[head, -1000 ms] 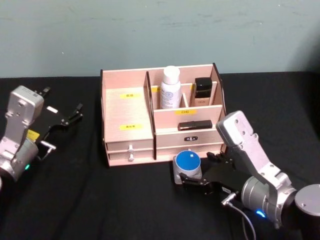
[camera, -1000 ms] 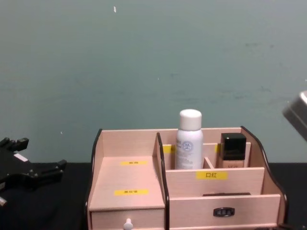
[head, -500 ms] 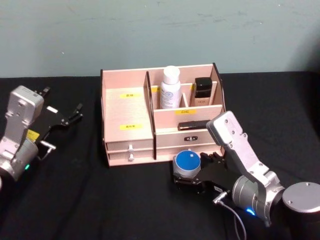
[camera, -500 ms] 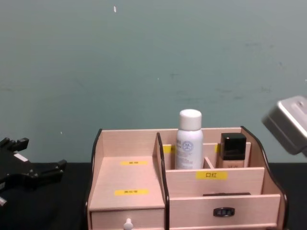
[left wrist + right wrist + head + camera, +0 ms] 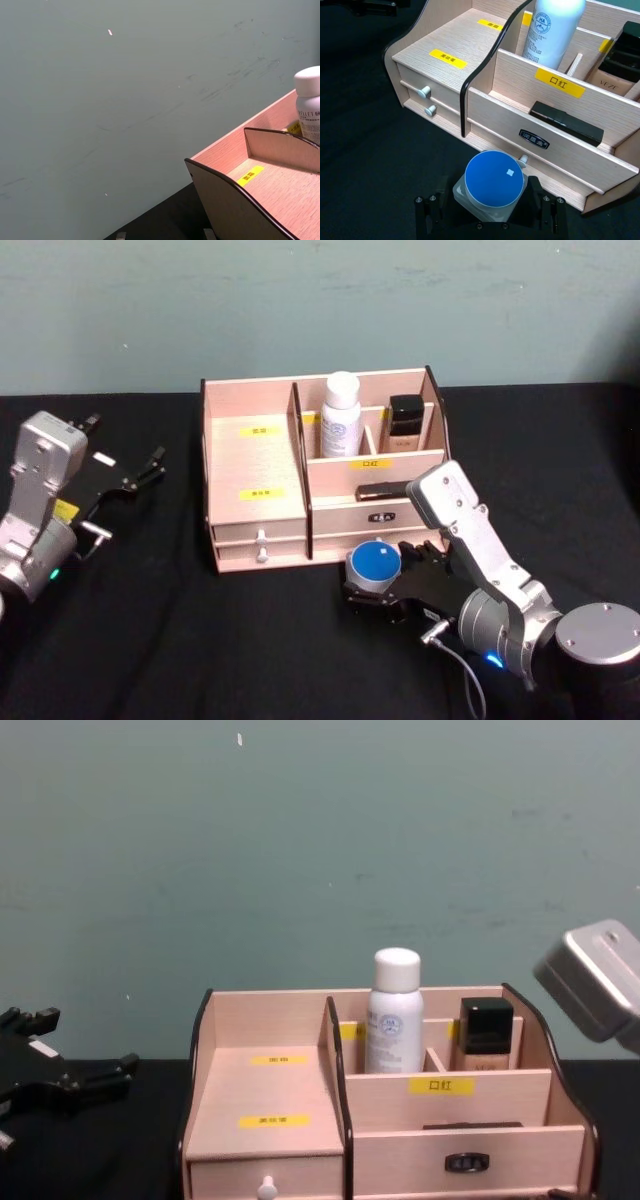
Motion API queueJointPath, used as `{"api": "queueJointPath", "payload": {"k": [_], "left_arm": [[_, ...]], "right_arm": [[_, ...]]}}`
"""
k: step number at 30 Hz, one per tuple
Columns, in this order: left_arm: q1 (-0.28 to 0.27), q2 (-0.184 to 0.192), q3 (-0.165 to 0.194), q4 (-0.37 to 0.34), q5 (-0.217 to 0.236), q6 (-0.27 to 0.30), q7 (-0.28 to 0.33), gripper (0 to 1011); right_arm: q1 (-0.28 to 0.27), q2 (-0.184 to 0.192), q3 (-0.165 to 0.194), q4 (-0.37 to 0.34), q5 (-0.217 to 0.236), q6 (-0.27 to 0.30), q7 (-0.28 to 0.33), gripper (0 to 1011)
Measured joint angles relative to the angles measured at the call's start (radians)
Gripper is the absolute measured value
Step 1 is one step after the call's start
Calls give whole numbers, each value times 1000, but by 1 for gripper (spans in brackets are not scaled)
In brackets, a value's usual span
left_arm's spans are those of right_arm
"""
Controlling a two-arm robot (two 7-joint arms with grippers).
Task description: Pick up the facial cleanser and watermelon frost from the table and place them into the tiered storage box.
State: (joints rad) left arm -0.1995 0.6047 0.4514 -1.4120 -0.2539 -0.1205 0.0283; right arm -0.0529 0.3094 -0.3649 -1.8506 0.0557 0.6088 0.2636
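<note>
A clear square jar with a round blue lid [image 5: 373,565] [image 5: 493,181] stands on the black table just in front of the tiered storage box [image 5: 255,455] [image 5: 445,47] [image 5: 270,1095]. I cannot tell whether it is the facial cleanser or the watermelon frost. My right gripper [image 5: 375,578] [image 5: 487,187] is open, with one finger on each side of the jar. A white bottle [image 5: 341,415] [image 5: 552,30] [image 5: 394,1015] [image 5: 309,102] stands upright in a back compartment of the box. My left gripper [image 5: 130,478] [image 5: 75,1082] rests open at the table's left, away from the box.
A black-capped bottle [image 5: 405,422] [image 5: 485,1035] stands beside the white one, and a flat black item [image 5: 388,490] [image 5: 566,122] lies in the front tier. Three knobbed drawers [image 5: 262,545] face me. The right arm's grey housing [image 5: 590,980] rises beside the box.
My right arm has slid forward and left, bringing its fingers around the blue-lidded jar. The left arm has not moved.
</note>
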Motion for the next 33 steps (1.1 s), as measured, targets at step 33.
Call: {"api": "queueJointPath", "payload": {"k": [33], "left_arm": [[0,0,0,0,0,0,0,1001]], "right_arm": [[-8,-22,12,7,-30,-2,5,882]]}}
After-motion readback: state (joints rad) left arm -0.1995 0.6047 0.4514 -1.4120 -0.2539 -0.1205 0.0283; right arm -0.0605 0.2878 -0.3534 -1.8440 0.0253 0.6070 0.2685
